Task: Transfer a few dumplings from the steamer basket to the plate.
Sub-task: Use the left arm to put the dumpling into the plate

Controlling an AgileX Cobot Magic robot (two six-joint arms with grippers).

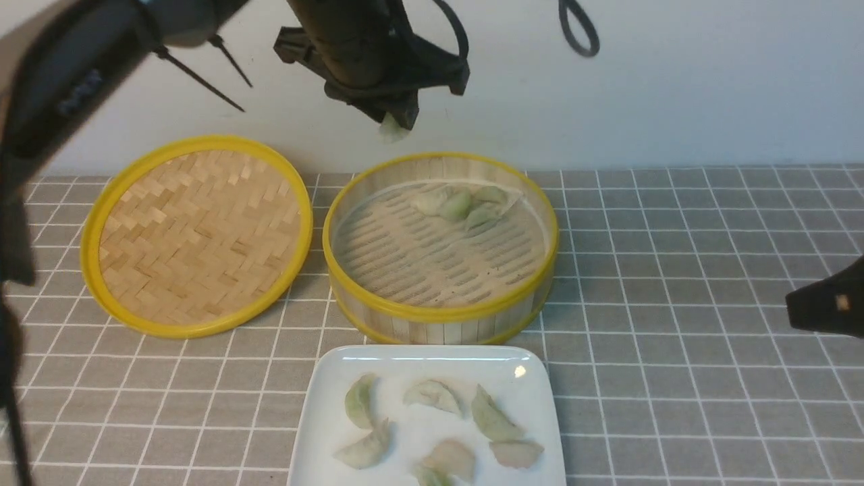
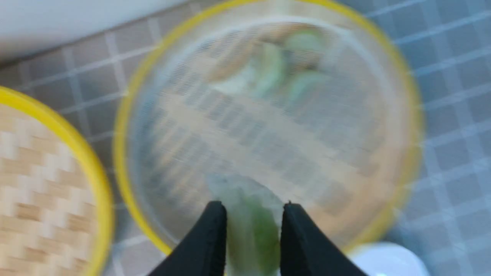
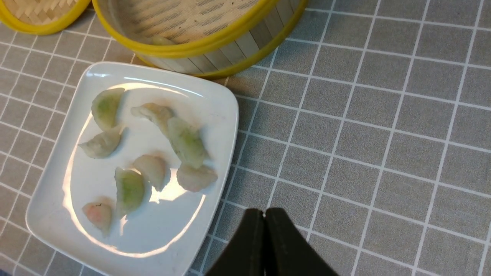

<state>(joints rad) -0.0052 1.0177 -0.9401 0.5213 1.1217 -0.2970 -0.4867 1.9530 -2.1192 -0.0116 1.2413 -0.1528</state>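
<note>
The steamer basket (image 1: 440, 316) stands at the table's middle, with several pale green dumplings (image 1: 459, 204) at its far side. My left gripper (image 1: 398, 125) hangs high above the basket's far rim, shut on a pale green dumpling (image 2: 251, 226) held between its black fingers. The white plate (image 1: 405, 361) lies in front of the basket with several dumplings (image 1: 491, 417) on it. The right wrist view shows the plate (image 3: 215, 96) and its dumplings (image 3: 187, 142). My right gripper (image 3: 264, 214) is shut and empty, high over the cloth right of the plate.
The flat woven-bamboo lid (image 1: 196, 233) with a yellow rim lies left of the basket. A grey checked cloth (image 1: 675, 270) covers the table. A white wall stands behind. My right arm's black body (image 1: 827, 304) shows at the right edge.
</note>
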